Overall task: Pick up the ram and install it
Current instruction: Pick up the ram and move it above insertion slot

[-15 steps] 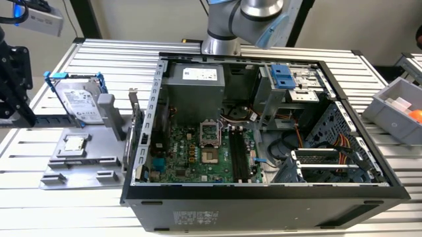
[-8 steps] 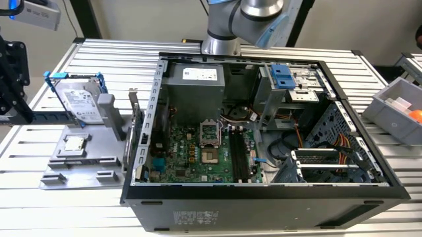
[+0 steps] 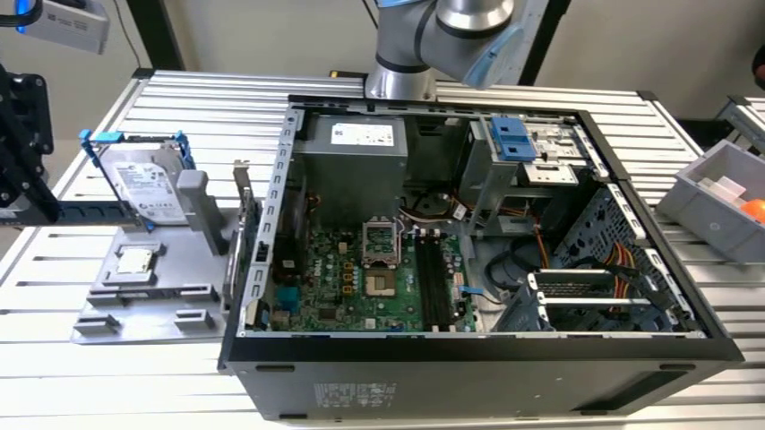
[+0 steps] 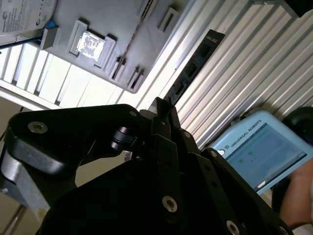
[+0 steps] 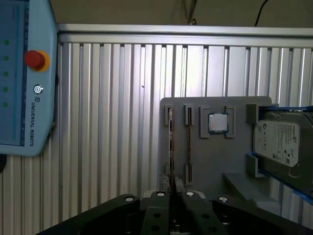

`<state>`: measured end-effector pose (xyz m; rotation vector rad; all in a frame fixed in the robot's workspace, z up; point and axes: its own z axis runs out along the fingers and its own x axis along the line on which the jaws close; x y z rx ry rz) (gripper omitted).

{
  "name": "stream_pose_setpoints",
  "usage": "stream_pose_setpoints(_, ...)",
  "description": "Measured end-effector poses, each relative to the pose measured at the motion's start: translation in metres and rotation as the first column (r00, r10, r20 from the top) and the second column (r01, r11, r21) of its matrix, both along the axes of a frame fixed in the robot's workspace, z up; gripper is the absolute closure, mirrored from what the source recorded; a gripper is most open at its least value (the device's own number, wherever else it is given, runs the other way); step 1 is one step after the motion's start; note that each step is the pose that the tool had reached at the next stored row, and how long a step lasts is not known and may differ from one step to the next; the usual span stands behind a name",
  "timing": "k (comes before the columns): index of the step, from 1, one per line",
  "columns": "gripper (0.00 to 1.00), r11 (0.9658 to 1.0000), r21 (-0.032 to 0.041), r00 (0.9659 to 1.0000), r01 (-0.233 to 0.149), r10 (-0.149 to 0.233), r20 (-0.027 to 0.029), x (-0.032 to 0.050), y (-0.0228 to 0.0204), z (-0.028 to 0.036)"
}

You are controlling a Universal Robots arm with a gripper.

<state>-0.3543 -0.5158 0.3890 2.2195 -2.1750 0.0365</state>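
The ram [image 4: 193,66] is a long, thin dark stick with black chips. My gripper [image 4: 161,105] is shut on it and holds it in the air over the slatted metal table. In the first wrist view the ram [image 5: 169,147] shows edge-on as a thin line running out from the gripper [image 5: 173,188], in front of the grey fixture tray [image 5: 195,161]. In the exterior view, the open computer case [image 3: 478,358] lies on the table. The motherboard's long black memory slots [image 3: 431,278] lie bare inside it. The arm [image 3: 431,36] rises behind the case.
On the fixture tray [image 3: 143,313], at the exterior view's left, are a silver hard drive [image 3: 143,184] in a blue-edged bracket and a small square processor [image 3: 134,260]. A teach pendant [image 5: 24,73] lies on the table. A grey bin [image 3: 717,206] stands at the right.
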Motion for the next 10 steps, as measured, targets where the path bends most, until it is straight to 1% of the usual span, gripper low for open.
stream_pose_setpoints(6,1.00,1.0000,0.0000,1.0000,0.000,0.000,0.0000,0.0005,0.0002,0.0000)
stream_pose_setpoints(10,1.00,1.0000,-0.0001,1.0000,0.000,0.000,0.0000,0.0040,0.0001,0.0000)
